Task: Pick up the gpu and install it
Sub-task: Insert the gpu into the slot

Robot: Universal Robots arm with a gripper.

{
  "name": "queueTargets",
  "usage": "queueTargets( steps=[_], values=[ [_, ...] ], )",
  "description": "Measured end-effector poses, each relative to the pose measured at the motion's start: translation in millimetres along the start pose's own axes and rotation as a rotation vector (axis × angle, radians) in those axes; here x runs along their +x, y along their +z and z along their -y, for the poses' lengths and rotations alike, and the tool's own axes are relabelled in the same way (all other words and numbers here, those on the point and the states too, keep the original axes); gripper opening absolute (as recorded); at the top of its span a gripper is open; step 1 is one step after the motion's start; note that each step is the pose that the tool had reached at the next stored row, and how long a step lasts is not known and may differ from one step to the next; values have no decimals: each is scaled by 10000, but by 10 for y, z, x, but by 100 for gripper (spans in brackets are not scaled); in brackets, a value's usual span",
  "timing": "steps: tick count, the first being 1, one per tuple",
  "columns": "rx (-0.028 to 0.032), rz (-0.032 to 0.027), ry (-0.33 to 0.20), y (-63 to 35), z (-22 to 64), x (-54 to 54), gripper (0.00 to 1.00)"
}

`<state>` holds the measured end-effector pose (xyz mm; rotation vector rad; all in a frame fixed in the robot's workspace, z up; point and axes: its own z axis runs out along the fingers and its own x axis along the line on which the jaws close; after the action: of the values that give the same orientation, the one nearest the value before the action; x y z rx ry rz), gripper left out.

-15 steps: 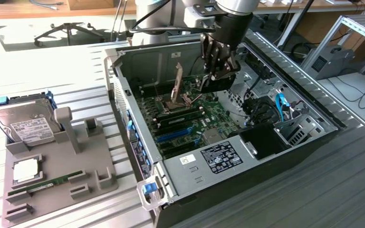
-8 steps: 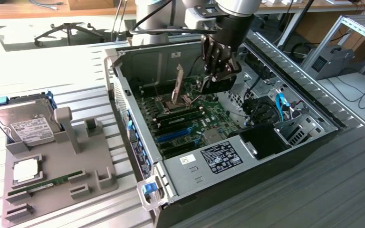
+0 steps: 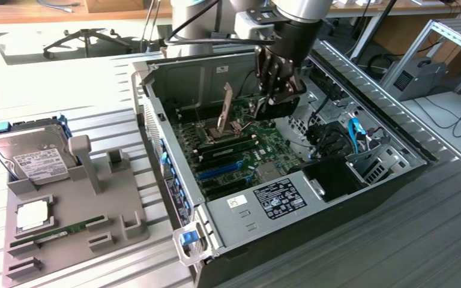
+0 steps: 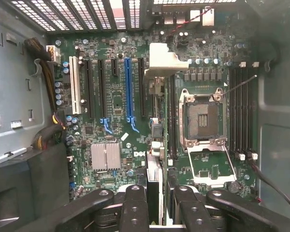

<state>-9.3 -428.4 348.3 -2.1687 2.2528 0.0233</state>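
Black fingers [image 4: 135, 208] of the gripper [image 4: 154, 205] are clenched on the gpu [image 4: 154, 169], held edge-on so its connector edge faces the motherboard [image 4: 111, 130] inside the open computer case [image 3: 158, 120], near the blue slot [image 4: 128, 92], likely for seating; "DELL" is printed on the board, other labels are unreadable

Case [image 3: 144, 114] open upward, clear drop to motherboard [image 4: 87, 131]. Obstacles: CPU socket [image 4: 203, 118] levers raised beside gpu [image 4: 154, 170], cable bundle [image 4: 41, 72] along one wall, drive cage [image 3: 376, 161] at exterior view's right.
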Motion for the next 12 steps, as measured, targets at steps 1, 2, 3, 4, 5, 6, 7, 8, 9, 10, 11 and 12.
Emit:
queueTargets(
  steps=[1,2,3,4,5,6,7,8,9,10,11,12],
  values=[
    [0,0,0,0,0,4,26],
    [0,-1,0,1,0,9,26],
    [0,0,0,2,0,14,26],
    [0,0,-1,2,1,18,26],
    [0,0,0,3,1,22,26],
    [1,0,0,3,1,27,26],
    [0,0,0,4,1,32,26],
    [0,0,0,5,1,41,26],
    [0,0,-1,5,1,50,26],
    [0,0,0,6,1,55,26],
    [0,0,0,6,1,60,26],
    [0,0,-1,7,2,65,26]
  ],
)
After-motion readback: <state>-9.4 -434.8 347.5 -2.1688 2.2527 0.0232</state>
